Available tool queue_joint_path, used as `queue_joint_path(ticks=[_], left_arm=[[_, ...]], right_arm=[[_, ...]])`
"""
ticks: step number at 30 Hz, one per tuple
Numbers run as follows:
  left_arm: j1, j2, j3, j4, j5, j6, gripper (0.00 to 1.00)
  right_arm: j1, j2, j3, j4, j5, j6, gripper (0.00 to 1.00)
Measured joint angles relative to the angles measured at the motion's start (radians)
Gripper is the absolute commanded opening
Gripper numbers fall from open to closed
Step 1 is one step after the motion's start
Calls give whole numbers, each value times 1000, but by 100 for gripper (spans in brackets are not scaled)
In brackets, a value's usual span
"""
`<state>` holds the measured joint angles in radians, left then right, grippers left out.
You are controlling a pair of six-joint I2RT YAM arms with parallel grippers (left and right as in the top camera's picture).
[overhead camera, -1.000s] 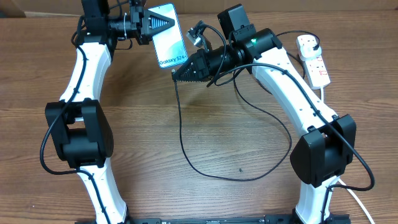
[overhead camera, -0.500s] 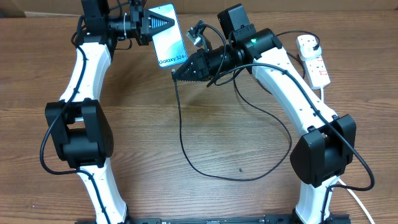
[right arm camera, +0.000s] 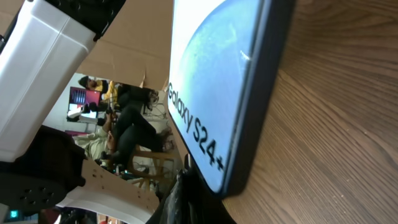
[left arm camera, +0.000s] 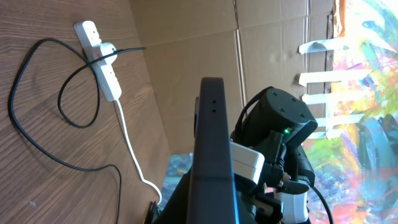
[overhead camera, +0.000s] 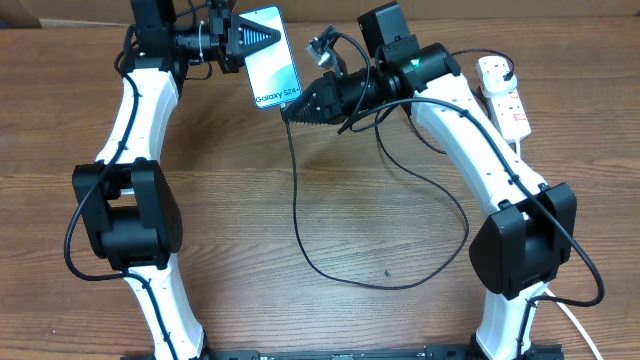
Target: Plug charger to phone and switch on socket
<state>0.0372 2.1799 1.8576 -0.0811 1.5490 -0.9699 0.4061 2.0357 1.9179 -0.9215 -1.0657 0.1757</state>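
Right gripper (overhead camera: pixel 292 113) on charger (overhead camera: pixel 295 190) (jaws closed)

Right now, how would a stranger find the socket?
On the table, look at the far right side, beyond the right arm. The socket lies there: a small white strip with a red-and-white label. Its thick white cord sets it apart from the thin black charger.

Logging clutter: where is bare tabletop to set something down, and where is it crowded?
Bare table: between the white left arm and the thin black charger cable, inside its loop, and the middle of the near edge. Crowded: the far edge, where left claw and right claw meet at the slim blue-screened smartphone, and around the white oblong power strip.
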Motion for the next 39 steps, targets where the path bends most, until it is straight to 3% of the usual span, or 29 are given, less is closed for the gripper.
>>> queue_joint_path(ticks=[22,24,29,31,39], left_arm=[[0,0,0,0,1,0,4],[5,0,0,2,1,0,4],[21,0,0,23,4,-2,4],[42,0,0,26,4,-3,4],[122,0,0,26,3,-3,4]], right_arm=[[0,26,1,-24,29,14,4],[0,27,1,-53,73,16,9],[2,28,1,-107,259,26,43],[7,29,1,-110,335,28,48],[84,118,1,-31,576,50,49]])
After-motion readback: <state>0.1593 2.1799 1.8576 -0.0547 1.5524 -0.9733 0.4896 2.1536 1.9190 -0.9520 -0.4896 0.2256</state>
